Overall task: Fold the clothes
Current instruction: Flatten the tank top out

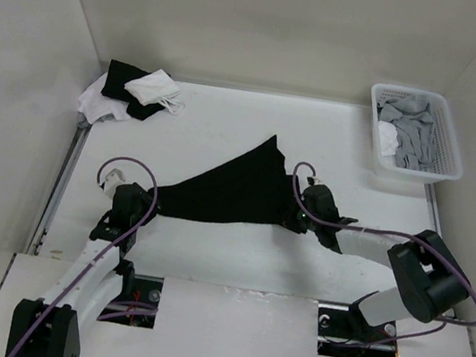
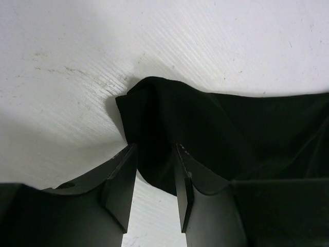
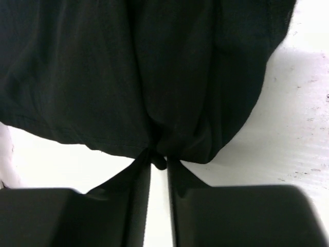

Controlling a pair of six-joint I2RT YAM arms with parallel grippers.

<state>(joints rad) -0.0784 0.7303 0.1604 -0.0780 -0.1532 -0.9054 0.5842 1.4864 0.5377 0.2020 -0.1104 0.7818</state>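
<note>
The clothes (image 1: 227, 190), one plain black garment, lie across the middle of the white table, drawn out between my two grippers, with a pointed corner reaching toward the back. My left gripper (image 1: 145, 203) is at its left end. In the left wrist view the fingers (image 2: 157, 149) stand a little apart, with a bunched corner of the black fabric (image 2: 231, 128) filling the gap at their tips. My right gripper (image 1: 294, 213) is at the right end. Its fingers (image 3: 158, 159) are nearly together, and the fabric (image 3: 128, 67) puckers into them.
A heap of black and white cloths (image 1: 134, 90) sits at the back left corner. At the back right, a white basket (image 1: 415, 173) holds grey and white garments (image 1: 413, 129). Walls close in the table on three sides.
</note>
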